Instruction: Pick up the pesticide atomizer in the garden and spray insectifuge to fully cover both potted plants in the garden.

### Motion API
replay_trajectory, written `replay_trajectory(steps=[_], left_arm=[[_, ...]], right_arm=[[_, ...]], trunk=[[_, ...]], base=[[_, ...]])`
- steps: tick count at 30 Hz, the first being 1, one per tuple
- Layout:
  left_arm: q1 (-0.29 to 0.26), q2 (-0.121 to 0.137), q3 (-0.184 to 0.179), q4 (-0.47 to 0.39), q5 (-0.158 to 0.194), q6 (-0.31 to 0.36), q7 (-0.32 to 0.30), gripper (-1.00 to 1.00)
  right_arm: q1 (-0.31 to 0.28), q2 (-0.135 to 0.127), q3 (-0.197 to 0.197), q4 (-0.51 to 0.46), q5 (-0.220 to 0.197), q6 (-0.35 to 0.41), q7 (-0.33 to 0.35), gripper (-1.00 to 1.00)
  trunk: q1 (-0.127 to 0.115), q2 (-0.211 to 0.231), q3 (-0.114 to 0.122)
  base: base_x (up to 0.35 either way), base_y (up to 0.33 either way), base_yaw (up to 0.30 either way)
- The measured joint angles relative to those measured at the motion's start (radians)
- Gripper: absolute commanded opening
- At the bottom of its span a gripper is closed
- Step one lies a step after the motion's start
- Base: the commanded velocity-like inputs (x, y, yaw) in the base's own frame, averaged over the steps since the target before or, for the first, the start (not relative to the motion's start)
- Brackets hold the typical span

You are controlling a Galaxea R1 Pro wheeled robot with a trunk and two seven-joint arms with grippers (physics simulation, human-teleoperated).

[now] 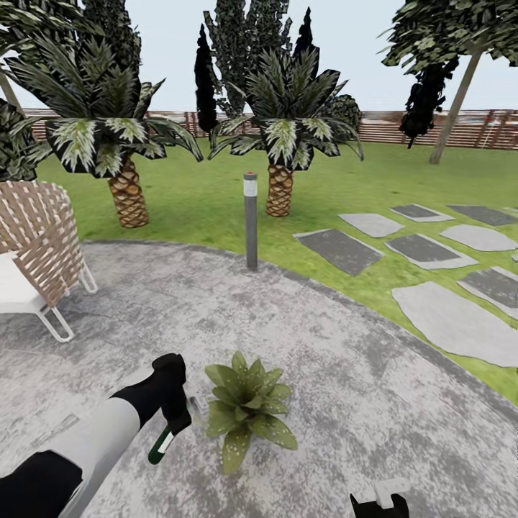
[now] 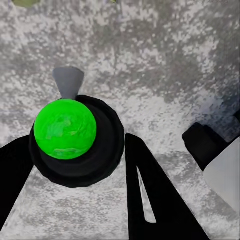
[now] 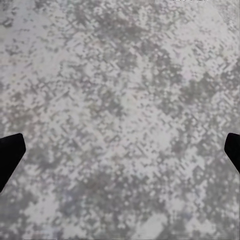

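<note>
One pesticide atomizer (image 1: 162,442), dark green body with a white band, carried in the left gripper (image 1: 175,416) low over the round grey stone patio (image 1: 345,374), just beside a potted plant (image 1: 247,405) on that plant's left as the head camera sees it. In the left wrist view the bottle (image 2: 65,129) is seen end-on: a bright green round face set in a black ring, a pale grey tapered piece, probably the trigger or nozzle, jutting from its far edge, with the two dark fingers (image 2: 150,195) of the left gripper (image 2: 80,170) closed against its sides. Handling, by estimate: a small, rigid plastic item, light when near empty and heavier if filled; the smooth curved wall is likely slippery, so a firm clamp across the middle of the body, below the head and clear of the trigger, looks the sound hold. The head is probably the fragile part and should take no load. One plant, a low rosette of broad pointed green leaves with pale speckling that may be insectifuge or leaf marking; this cannot be told. Its pot is hidden under the foliage. One right gripper (image 1: 380,500), at the lower edge of the head view, carrying nothing; its wrist camera shows the dark fingertips (image 3: 11,152) well apart over bare patio stone. Also present: grey bollard lamp (image 1: 250,219), wicker chair (image 1: 36,252), two palms (image 1: 280,144), lawn, stepping stones (image 1: 453,320), brown slatted fence (image 1: 439,126).
</note>
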Motion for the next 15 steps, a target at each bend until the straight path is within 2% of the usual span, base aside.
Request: replay_trajectory(steps=[3, 8, 11, 15], left_arm=[[0.004, 0.000, -0.002, 0.001, 0.001, 0.000, 0.000, -1.00], [0.012, 0.004, -0.006, 0.001, 0.000, -0.002, 0.002, -1.00], [0.017, 0.016, -0.004, 0.014, 0.000, -0.009, 0.006, -1.00], [0.048, 0.019, -0.004, 0.019, 0.001, -0.015, 0.005, -1.00]], right_arm=[[0.000, 0.000, 0.000, 0.000, 0.000, 0.000, 0.000, 1.00], [0.000, 0.000, 0.000, 0.000, 0.001, 0.000, 0.000, 1.00], [0.000, 0.000, 0.000, 0.000, 0.002, 0.000, 0.000, 1.00], [0.000, 0.000, 0.000, 0.000, 0.001, 0.000, -0.001, 1.00]], trunk=[[0.000, 0.000, 0.000], [0.000, 0.000, 0.000], [0.000, 0.000, 0.000], [0.000, 0.000, 0.000]], base=[[0.117, 0.125, -0.153], [0.011, 0.012, -0.015], [0.000, 0.000, 0.000], [0.000, 0.000, 0.000]])
